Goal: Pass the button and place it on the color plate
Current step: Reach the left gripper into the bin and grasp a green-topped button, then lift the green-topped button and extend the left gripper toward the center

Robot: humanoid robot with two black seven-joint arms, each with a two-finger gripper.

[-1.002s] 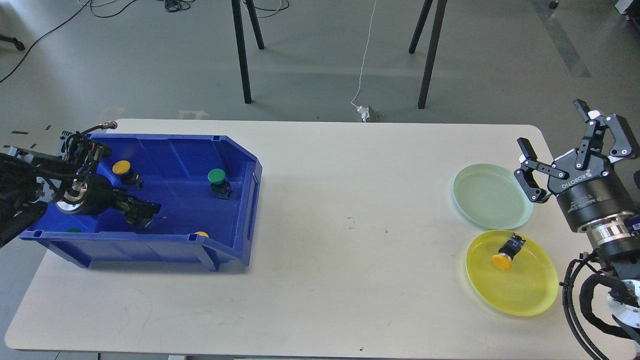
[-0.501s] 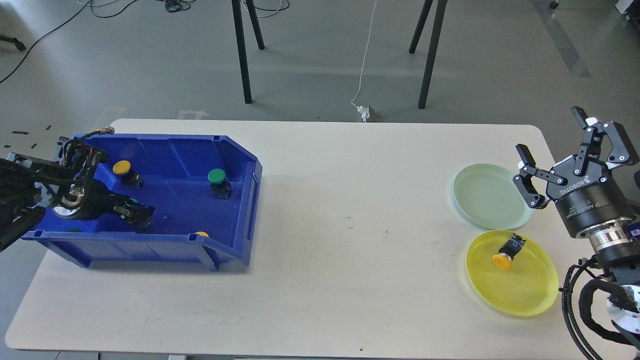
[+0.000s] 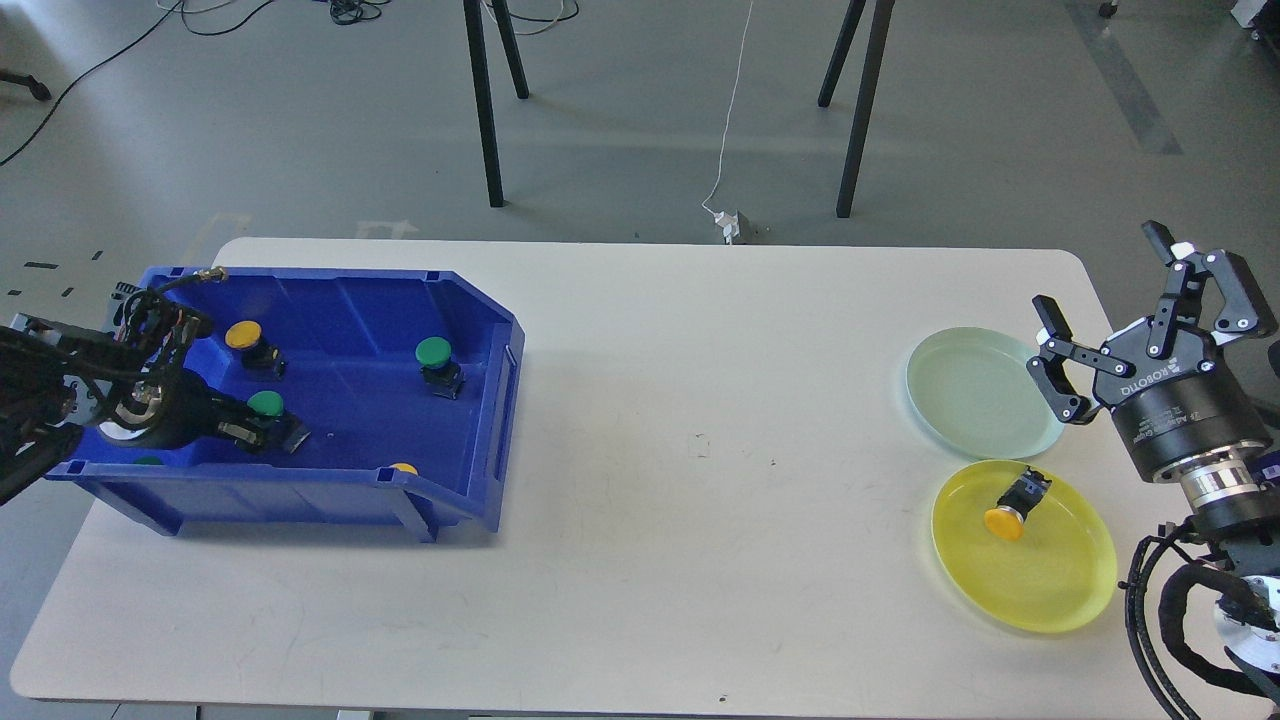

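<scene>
A grey floor with dark stand legs lay beyond the cream table [image 3: 640, 420]. On it sat the blue bin [image 3: 330, 400], then 2 plates, pale green [image 3: 975, 395] and yellow [image 3: 1040, 575], the yellow one already carrying a yellow push-button [image 3: 1012, 510].

The left gripper [image 3: 275, 430] reached low into the bin from the left. A green push-button [image 3: 265, 404] sat right at its fingertips, cap upward; whether the fingers were clamped on it I could not tell. Beyond it lay another green button [image 3: 436, 360], with a yellow button [image 3: 246, 338] just behind. The right gripper [image 3: 1110, 310] hung wide open and empty beside the green plate, well apart from the bin, so the left arm was plainly nearer.
</scene>
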